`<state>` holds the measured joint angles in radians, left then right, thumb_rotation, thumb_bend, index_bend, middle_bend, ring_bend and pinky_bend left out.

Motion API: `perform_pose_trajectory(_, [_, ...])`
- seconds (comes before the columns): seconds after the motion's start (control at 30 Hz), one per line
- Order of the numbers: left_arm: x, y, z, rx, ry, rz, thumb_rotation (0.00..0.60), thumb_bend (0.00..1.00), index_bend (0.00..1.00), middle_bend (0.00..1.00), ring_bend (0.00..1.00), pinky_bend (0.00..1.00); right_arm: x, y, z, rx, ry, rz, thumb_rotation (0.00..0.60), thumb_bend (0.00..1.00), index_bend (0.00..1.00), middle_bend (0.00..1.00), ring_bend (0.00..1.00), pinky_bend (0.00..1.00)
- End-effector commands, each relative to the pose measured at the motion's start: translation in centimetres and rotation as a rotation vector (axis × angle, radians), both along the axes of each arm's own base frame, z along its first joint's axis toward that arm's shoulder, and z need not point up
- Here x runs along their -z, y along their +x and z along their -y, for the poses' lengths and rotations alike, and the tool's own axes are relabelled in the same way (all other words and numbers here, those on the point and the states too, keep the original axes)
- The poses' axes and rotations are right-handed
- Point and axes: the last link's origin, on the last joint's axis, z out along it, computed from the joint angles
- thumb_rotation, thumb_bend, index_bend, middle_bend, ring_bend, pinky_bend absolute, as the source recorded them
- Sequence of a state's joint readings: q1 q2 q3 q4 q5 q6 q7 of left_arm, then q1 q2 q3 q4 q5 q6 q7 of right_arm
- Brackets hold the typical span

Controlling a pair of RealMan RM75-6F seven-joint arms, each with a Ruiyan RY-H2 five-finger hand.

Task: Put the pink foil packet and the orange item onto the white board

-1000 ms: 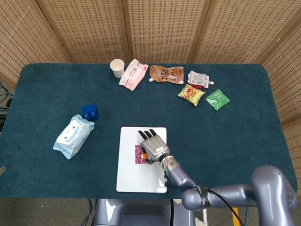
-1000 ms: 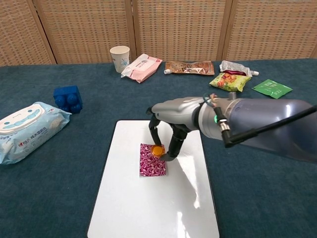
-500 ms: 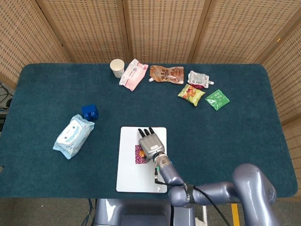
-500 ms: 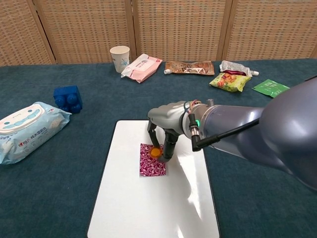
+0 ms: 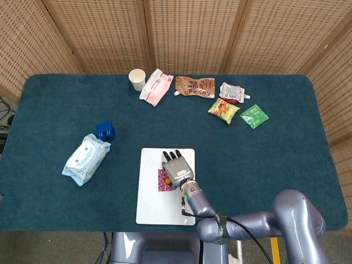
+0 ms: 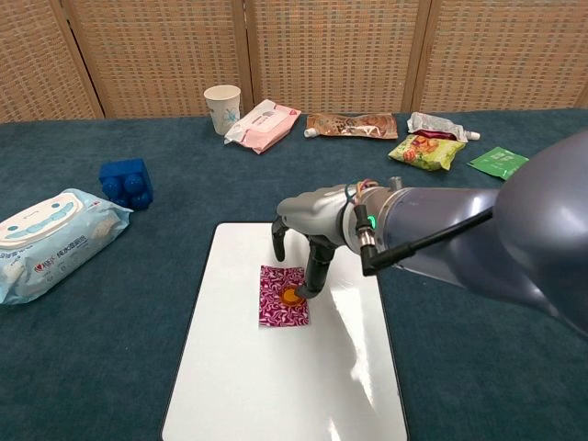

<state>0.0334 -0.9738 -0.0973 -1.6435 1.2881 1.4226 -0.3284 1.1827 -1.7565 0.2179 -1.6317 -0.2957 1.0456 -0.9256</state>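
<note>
- Woven wicker screens back a table covered in dark teal cloth [image 5: 264, 159].
- A flat white rectangular board [image 6: 276, 386] lies near its front edge.
- On the board lies a shiny pink foil packet [image 6: 276, 309], with a small round orange item [image 6: 290, 296] resting on it.
- The right hand [image 6: 308, 230] arches over the packet; one fingertip [image 6: 303, 292] touches the orange item, the other fingers spread apart, gripping nothing.
- The left hand is out of sight.

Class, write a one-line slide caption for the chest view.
Right hand setting orange item on pink foil packet atop white board.
</note>
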Motion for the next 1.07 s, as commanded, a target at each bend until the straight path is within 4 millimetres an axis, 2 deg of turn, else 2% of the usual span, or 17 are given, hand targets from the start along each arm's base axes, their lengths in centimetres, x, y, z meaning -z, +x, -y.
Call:
perform_pose_trajectory(0.03, [0.0,0.0,0.0,0.0,-0.001,0.0,0.588,0.0,0.0,0.0,0.0,0.0,-1.1,0.1,0.1,-0.013,-0.017,0.017,0.6,0.36,0.28,0.0,0.0,0.0])
perform_pose_trajectory(0.13, [0.0,0.0,0.0,0.001,-0.002,0.001,0.587,0.0,0.0,0.0,0.0,0.0,-3.4,0.0,0.2,-0.048,-0.055,0.046,0.6,0.36,0.28,0.0,0.0,0.0])
perform_pose_trajectory(0.23, [-0.1,0.1,0.1,0.008,0.005,0.001,0.586,0.0,0.0,0.0,0.0,0.0,-6.4,-1.3,0.5,-0.087,-0.109,0.092,0.6,0.27,0.26,0.0,0.0,0.0])
perform_pose_trajectory(0.27, [-0.2,0.2,0.1,0.011,0.007,0.001,0.587,0.0,0.0,0.0,0.0,0.0,-7.4,-2.0,0.6,-0.099,-0.131,0.108,0.6,0.21,0.23,0.0,0.0,0.0])
perform_pose_trajectory(0.37, [-0.2,0.5,0.2,0.02,0.008,-0.001,0.587,0.0,0.0,0.0,0.0,0.0,-10.7,-5.1,0.9,-0.109,-0.21,0.16,0.6,0.11,0.19,0.0,0.0,0.0])
perform_pose_trajectory(0.6, [0.1,1.3,0.5,0.047,0.002,-0.016,0.588,0.0,0.0,0.0,0.0,0.0,-17.6,-15.0,0.8,-0.022,-0.336,0.264,0.6,0.0,0.16,0.0,0.0,0.0])
perform_pose_trajectory(0.7, [0.2,1.6,0.7,0.059,0.002,-0.03,0.588,0.0,0.0,0.0,0.0,0.0,-19.3,-19.1,0.4,0.016,-0.385,0.295,0.6,0.0,0.16,0.0,0.0,0.0])
perform_pose_trajectory(0.77, [0.2,1.7,0.7,0.062,0.004,-0.034,0.588,0.0,0.0,0.0,0.0,0.0,-19.9,-20.7,0.1,0.029,-0.407,0.303,0.6,0.0,0.16,0.0,0.0,0.0])
perform_pose_trajectory(0.83, [0.3,1.9,0.8,0.069,0.002,-0.038,0.587,0.0,0.0,0.0,0.0,0.0,-20.5,-23.2,-0.8,0.039,-0.448,0.311,0.6,0.0,0.14,0.0,0.0,0.0])
perform_pose_trajectory(0.97, [0.4,2.2,0.9,0.078,0.002,-0.048,0.587,0.0,0.0,0.0,0.0,0.0,-21.3,-26.0,-2.7,0.047,-0.498,0.3,0.6,0.0,0.05,0.0,0.0,0.0])
perform_pose_trajectory(1.07, [0.4,2.3,1.0,0.083,0.006,-0.051,0.587,0.0,0.0,0.0,0.0,0.0,-22.0,-26.3,-4.3,0.046,-0.537,0.309,0.6,0.0,0.05,0.0,0.0,0.0])
